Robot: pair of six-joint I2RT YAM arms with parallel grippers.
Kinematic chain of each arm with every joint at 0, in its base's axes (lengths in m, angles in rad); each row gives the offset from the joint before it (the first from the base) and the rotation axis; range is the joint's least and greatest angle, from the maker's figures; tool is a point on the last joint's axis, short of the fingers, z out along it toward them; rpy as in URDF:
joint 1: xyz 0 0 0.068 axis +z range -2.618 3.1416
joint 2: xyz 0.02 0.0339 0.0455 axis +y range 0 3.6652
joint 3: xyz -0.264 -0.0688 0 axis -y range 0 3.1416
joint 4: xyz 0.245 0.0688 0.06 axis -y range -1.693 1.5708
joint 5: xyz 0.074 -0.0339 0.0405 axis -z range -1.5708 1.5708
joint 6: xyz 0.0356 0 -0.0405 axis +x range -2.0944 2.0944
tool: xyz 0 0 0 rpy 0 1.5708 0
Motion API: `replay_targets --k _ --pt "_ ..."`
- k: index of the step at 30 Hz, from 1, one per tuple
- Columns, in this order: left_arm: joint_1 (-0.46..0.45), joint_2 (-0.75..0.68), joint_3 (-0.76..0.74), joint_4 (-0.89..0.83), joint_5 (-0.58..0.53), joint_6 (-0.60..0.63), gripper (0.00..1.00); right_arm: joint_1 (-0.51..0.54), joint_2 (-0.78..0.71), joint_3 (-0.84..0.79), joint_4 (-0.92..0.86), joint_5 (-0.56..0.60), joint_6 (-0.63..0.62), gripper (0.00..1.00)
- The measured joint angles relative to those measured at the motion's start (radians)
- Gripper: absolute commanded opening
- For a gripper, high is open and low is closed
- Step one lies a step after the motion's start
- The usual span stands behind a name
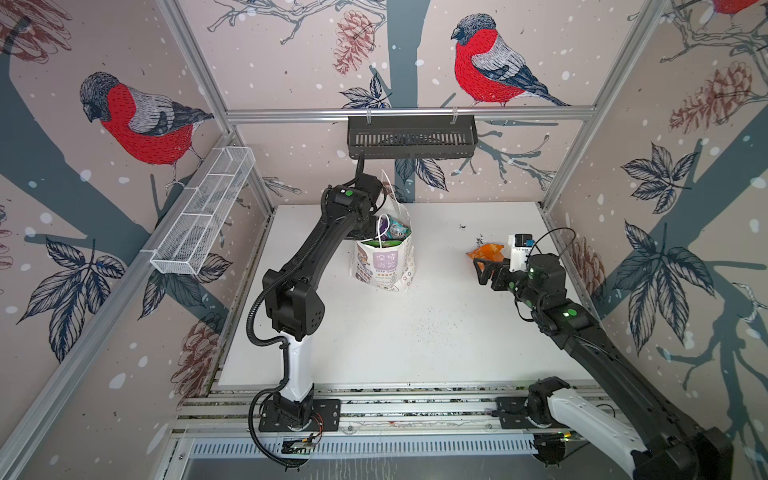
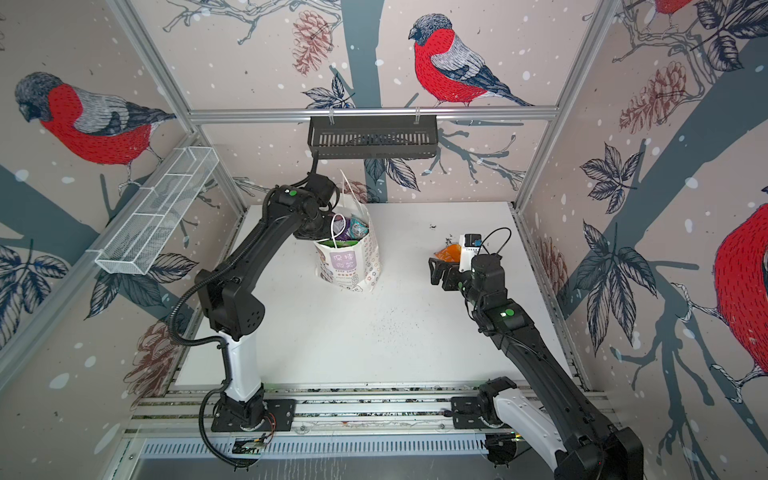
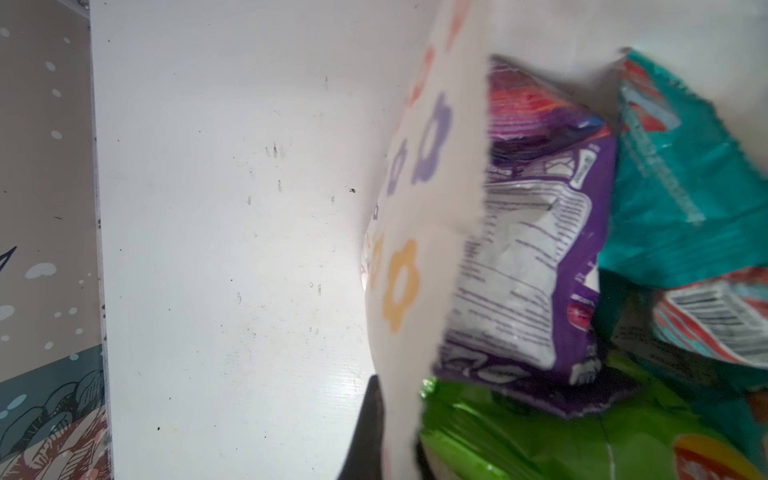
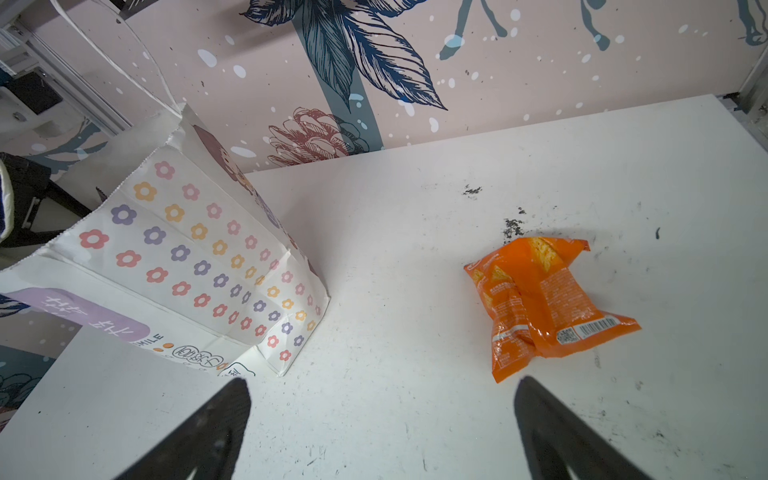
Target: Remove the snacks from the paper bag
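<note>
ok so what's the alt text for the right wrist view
A crumpled orange snack packet lies alone on the scuffed white table, just ahead of the open, empty right gripper. Apart from it stands the white paper bag, printed with small coloured flowers, against a wall patterned with leaves and a pine cone.

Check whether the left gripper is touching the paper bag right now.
Touching. The left wrist view shows the left gripper shut on the paper bag, with a dark finger against each face of its flowered side wall.
</note>
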Motion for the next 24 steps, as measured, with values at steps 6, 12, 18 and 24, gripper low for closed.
replay_targets --k 6,12,18,24 --pt "0.047 0.004 0.02 0.049 -0.035 0.034 0.0 0.0 -0.002 0.0 -0.003 0.006 0.0 1.0" --pt "0.071 0.072 0.124 0.098 -0.113 0.115 0.0 0.0 0.001 -0.001 -0.002 0.014 0.001 1.0" --pt "0.079 0.131 0.195 0.156 -0.145 0.19 0.0 0.0 0.006 -0.001 -0.002 0.026 0.003 1.0" --pt "0.075 0.13 0.216 0.225 -0.14 0.22 0.0 0.0 0.006 -0.01 -0.001 0.032 0.004 1.0"
